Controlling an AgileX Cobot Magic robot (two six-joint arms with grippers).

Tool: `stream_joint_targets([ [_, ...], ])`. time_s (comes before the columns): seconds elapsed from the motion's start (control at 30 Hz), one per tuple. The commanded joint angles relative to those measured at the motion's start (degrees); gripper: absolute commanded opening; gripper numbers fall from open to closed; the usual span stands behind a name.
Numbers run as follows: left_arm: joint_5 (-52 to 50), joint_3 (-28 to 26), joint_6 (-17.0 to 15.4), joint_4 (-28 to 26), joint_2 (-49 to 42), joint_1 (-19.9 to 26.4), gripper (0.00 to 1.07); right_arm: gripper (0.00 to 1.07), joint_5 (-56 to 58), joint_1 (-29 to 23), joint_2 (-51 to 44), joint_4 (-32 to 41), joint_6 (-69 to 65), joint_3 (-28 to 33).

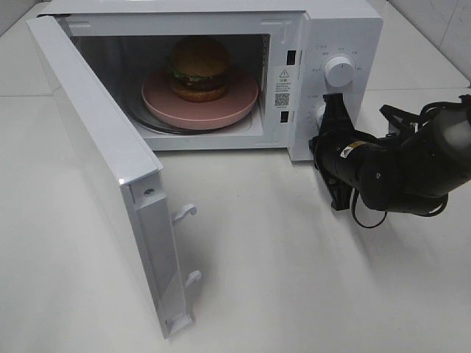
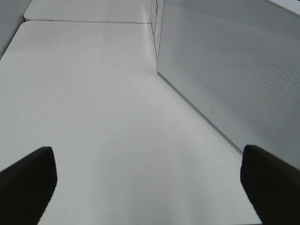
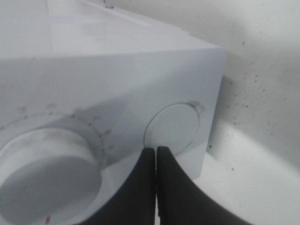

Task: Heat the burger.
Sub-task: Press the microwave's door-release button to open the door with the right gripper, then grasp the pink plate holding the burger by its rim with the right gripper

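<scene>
burger sits in the open microwave, right gripper at the buttons

the burger (image 1: 199, 68) is inside the microwave (image 1: 338, 22). it sits in the middle of a pink plate (image 1: 200, 103). it is well apart from the right gripper (image 1: 329, 110), off to that gripper's left, past the strip with the knobs.

the door (image 1: 96, 162) of the microwave hangs wide open, far to the left of the right gripper.

the right gripper (image 3: 156, 152) is pinched tight. its two black tips press together and there is nothing between them. the tips are right at the edge of a round button (image 3: 172, 127) on the front of the microwave, but i cannot tell if they touch it. a big white knob (image 3: 47, 168) is just beside the tips. the top knob (image 1: 339, 70) is a bit above the gripper.

the left gripper (image 2: 150, 183) is spread wide and holds nothing. its two dark fingers (image 2: 28, 180) stand far apart, low over the white table (image 2: 103, 117). the dotted side of the door (image 2: 234, 79) is near it, just ahead and to its right. the high camera does not see this gripper.
</scene>
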State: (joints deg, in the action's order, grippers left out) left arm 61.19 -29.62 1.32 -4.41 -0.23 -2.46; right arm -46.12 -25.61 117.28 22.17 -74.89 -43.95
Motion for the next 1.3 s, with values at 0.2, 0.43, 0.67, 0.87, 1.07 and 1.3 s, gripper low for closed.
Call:
stream_joint_targets([
  [0.2, 0.1, 0.1, 0.0, -0.5, -1.0, 0.1, 1.0, 0.0, 7.2, 0.1, -5.5, -5.1, 2.1, 2.4],
  [0.43, 0.1, 0.1, 0.0, -0.5, -1.0, 0.1, 1.0, 0.0, 12.7, 0.1, -11.0, -6.2, 7.1, 6.0],
  [0.67, 0.1, 0.1, 0.0, -0.5, -1.0, 0.1, 1.0, 0.0, 19.0, 0.1, -16.1, -10.3, 12.1, 7.0],
  [0.87, 0.1, 0.1, 0.0, -0.5, -1.0, 0.1, 1.0, 0.0, 24.8, 0.1, -21.0, -17.5, 13.8, 7.0],
  [1.07, 0.1, 0.1, 0.0, -0.5, -1.0, 0.1, 1.0, 0.0, 32.5, 0.1, -26.2, -25.8, 14.8, 7.0],
  [1.3, 0.1, 0.1, 0.0, -0.5, -1.0, 0.1, 1.0, 0.0, 38.8, 0.1, -29.7, -27.4, 20.9, 7.0],
])
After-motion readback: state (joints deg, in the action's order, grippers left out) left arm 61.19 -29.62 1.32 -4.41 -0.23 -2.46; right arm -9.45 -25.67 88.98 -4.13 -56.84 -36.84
